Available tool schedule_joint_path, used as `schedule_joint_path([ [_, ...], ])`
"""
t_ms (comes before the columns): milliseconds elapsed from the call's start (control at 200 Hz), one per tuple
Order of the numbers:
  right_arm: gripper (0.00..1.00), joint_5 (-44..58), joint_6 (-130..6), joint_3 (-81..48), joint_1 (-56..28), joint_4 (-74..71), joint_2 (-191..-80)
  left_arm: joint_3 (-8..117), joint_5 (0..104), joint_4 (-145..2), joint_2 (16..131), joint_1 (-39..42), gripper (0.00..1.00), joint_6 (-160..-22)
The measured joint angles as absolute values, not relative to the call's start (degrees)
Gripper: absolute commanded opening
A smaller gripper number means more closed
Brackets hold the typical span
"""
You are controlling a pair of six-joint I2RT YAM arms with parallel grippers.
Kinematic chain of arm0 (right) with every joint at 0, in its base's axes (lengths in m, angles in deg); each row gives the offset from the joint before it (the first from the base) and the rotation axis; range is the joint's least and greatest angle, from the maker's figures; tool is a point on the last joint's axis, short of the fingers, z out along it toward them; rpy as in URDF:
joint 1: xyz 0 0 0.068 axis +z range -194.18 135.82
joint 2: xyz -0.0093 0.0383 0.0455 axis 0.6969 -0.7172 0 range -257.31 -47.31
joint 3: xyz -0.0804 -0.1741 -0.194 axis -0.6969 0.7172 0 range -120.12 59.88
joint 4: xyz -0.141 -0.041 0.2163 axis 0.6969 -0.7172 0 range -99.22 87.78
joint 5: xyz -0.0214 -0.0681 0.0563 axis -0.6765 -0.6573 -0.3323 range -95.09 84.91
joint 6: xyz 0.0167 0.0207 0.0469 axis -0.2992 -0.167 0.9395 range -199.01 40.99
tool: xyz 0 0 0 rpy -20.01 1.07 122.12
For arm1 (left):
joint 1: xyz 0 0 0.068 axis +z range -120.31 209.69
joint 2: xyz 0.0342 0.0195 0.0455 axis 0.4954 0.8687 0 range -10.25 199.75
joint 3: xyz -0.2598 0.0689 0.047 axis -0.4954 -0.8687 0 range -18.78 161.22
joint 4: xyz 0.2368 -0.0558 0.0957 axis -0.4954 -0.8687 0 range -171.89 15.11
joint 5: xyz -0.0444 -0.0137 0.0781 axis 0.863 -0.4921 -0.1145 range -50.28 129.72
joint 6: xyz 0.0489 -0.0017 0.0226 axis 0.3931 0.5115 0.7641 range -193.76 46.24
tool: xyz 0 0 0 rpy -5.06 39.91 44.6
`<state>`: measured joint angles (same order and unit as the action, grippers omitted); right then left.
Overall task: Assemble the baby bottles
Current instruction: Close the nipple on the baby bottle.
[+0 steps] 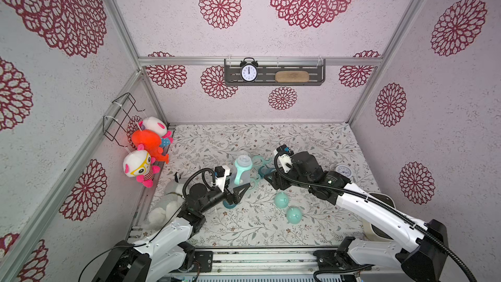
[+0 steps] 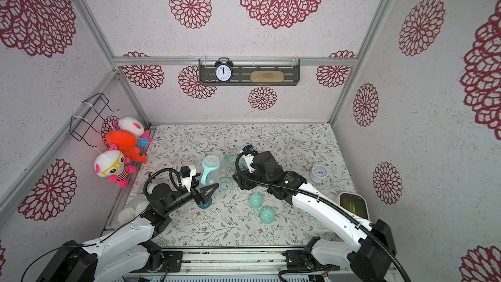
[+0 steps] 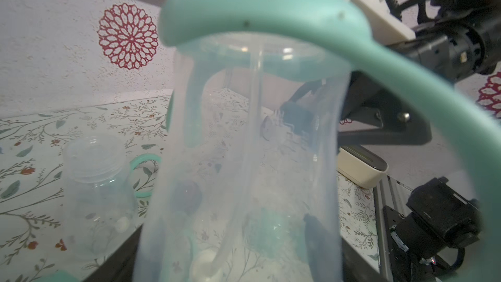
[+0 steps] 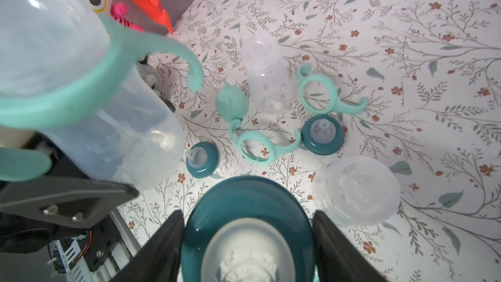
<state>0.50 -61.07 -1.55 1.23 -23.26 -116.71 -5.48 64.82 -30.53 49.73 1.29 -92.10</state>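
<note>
My left gripper [image 1: 238, 187] [image 2: 207, 187] is shut on a clear baby bottle [image 1: 242, 170] [image 3: 244, 158] fitted with a mint handle ring [image 3: 257, 9], held upright above the mat. My right gripper [image 4: 246, 221] [image 1: 271, 179] is shut on a dark teal nipple collar [image 4: 245, 193], just right of that bottle. Two more clear bottles [image 4: 267, 77] [image 4: 355, 191] stand on the mat without rings. Loose handle rings [image 4: 320, 93] [image 4: 256, 145], two more collars [image 4: 202, 158] [image 4: 322, 134] and a mint cap [image 4: 231, 101] lie between them.
Two mint dome caps [image 1: 281, 199] [image 1: 294, 215] lie near the mat's front. A small white clock [image 1: 342, 170] and a cream container [image 1: 379, 212] sit at the right. A white plush [image 1: 165, 207] lies at the left edge, and plush toys [image 1: 146, 153] hang on the left wall.
</note>
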Motion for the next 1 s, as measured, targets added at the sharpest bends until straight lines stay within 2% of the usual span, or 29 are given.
schedule_joint_path([
  [595, 0.43, 10.7, -64.4, -18.3, -0.9, -32.7, -123.7, -5.0, 63.8, -32.2, 55.6, -4.8, 0.00, -88.3],
  [1001, 0.43, 15.9, -64.9, -20.1, -0.9, -35.4, -128.3, -3.7, 62.1, -34.2, 56.0, -6.4, 0.00, -86.2],
])
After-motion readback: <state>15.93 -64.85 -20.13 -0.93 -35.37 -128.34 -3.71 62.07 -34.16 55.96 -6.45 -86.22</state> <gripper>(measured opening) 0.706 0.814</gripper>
